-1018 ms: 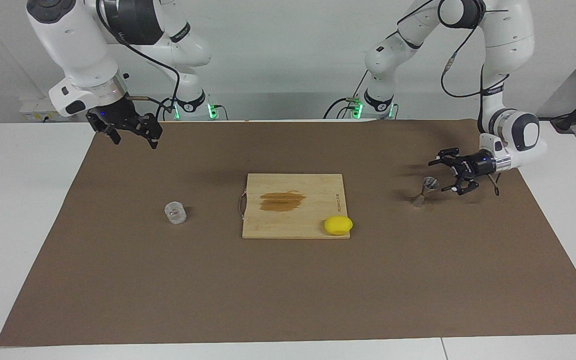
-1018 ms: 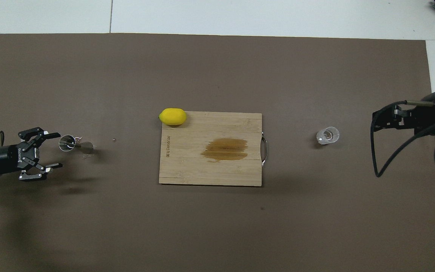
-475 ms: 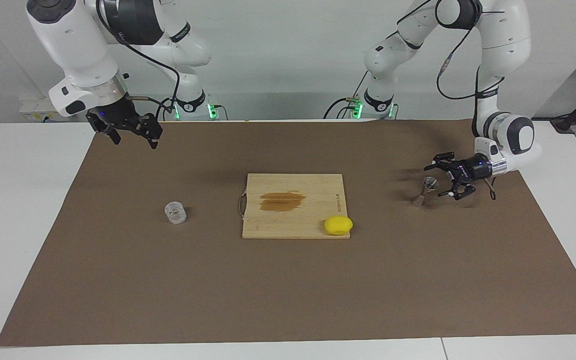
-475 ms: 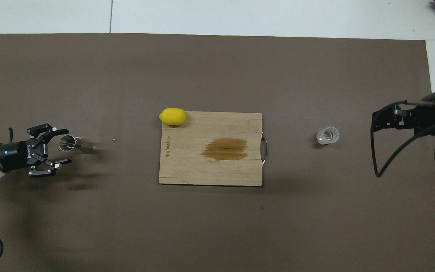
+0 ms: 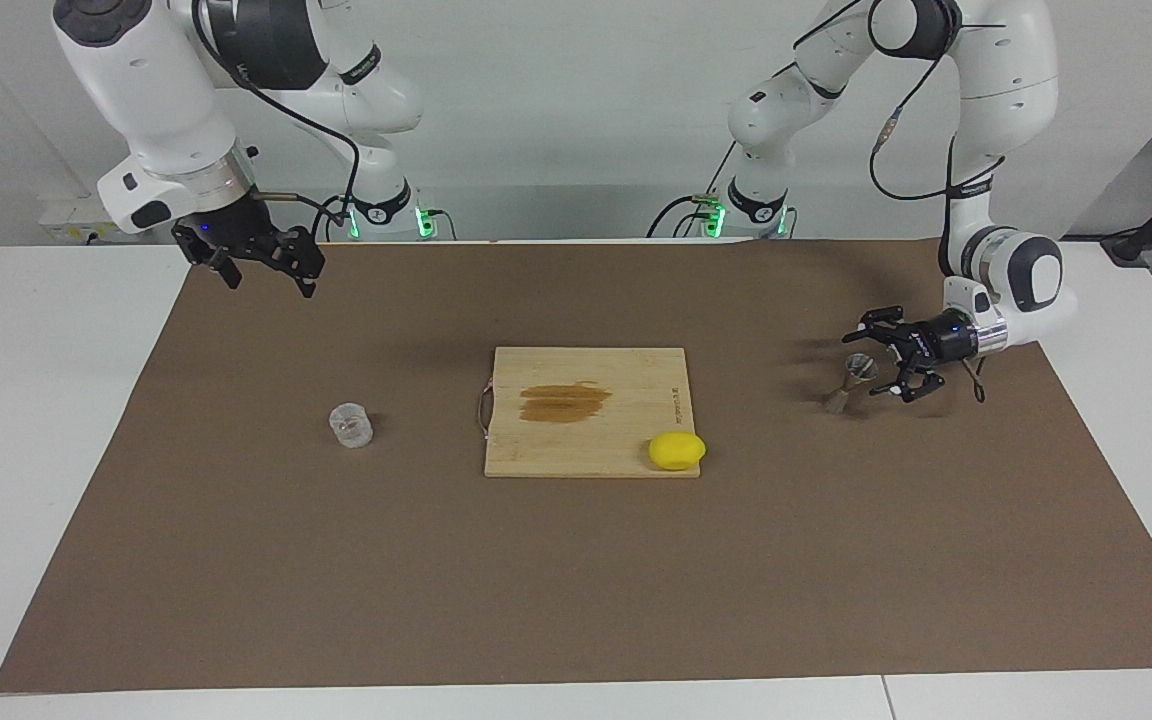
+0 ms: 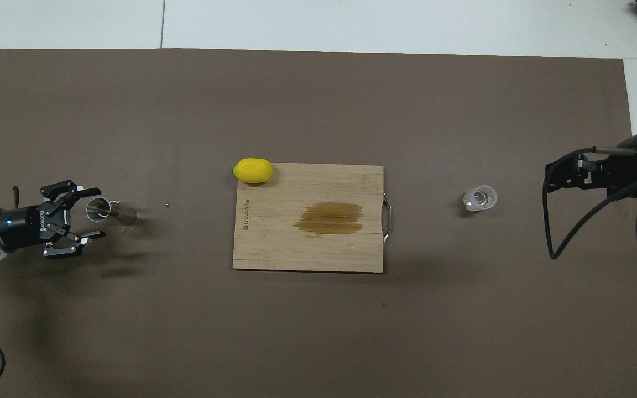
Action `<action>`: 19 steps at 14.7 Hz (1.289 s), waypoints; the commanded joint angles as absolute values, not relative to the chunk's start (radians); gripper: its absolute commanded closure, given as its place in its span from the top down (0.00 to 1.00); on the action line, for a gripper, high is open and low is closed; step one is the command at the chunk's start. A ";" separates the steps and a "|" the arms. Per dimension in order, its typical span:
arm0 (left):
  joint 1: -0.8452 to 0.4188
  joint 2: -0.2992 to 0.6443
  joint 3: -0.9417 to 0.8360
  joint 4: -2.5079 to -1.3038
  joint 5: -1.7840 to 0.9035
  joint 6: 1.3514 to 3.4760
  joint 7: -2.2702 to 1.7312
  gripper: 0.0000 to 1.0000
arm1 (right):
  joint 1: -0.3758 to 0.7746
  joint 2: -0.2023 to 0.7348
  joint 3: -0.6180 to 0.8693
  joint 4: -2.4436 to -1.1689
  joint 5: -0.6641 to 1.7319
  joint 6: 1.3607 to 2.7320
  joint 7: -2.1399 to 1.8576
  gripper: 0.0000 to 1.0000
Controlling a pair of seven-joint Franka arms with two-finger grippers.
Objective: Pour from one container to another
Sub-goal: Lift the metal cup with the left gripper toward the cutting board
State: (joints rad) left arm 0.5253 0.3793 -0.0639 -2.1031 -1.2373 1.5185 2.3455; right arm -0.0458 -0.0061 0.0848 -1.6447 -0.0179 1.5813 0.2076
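The squat clear cup [image 5: 351, 425] [image 6: 480, 199] stands on the brown mat toward the right arm's end. At the left arm's end stands the silvery hourglass jigger [image 5: 849, 382] [image 6: 100, 209]. My left gripper [image 5: 866, 366] [image 6: 97, 213] lies level and low at the jigger. It is open, with the jigger's top between its fingertips, and no contact shows. My right gripper [image 5: 271, 285] [image 6: 552, 178] hangs open and empty over the mat's end, well apart from the cup.
A wooden cutting board [image 5: 636, 380] [image 6: 274, 249] with a brown stain lies mid-mat between the two containers. A yellow lemon [image 5: 677, 450] [image 6: 252, 170] rests at the board's corner farthest from the robots, toward the left arm's end. White table surrounds the brown mat [image 5: 576, 580].
My left gripper has slid in toward the jigger until its fingers flank it, and they have narrowed slightly. The right arm, cup, board and lemon have not moved.
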 commanded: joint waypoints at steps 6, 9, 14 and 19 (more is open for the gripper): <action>0.517 0.374 -0.055 -2.120 -1.261 1.539 2.370 0.67 | -0.058 -0.026 0.087 -1.664 0.006 1.578 0.183 1.00; 0.511 0.376 -0.055 -2.112 -1.290 1.548 2.364 0.58 | -0.058 -0.026 0.087 -1.664 0.006 1.578 0.183 1.00; 0.497 0.379 -0.057 -2.099 -1.299 1.554 2.355 0.38 | -0.058 -0.028 0.087 -1.664 0.006 1.578 0.183 1.00; 0.460 0.380 -0.058 -2.085 -1.321 1.549 2.324 0.35 | -0.058 -0.028 0.087 -1.664 0.006 1.578 0.183 1.00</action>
State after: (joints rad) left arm 0.4920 0.3793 -0.0647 -2.0971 -1.2938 1.5415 2.3405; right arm -0.0458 -0.0061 0.0848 -1.6447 -0.0179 1.5813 0.2076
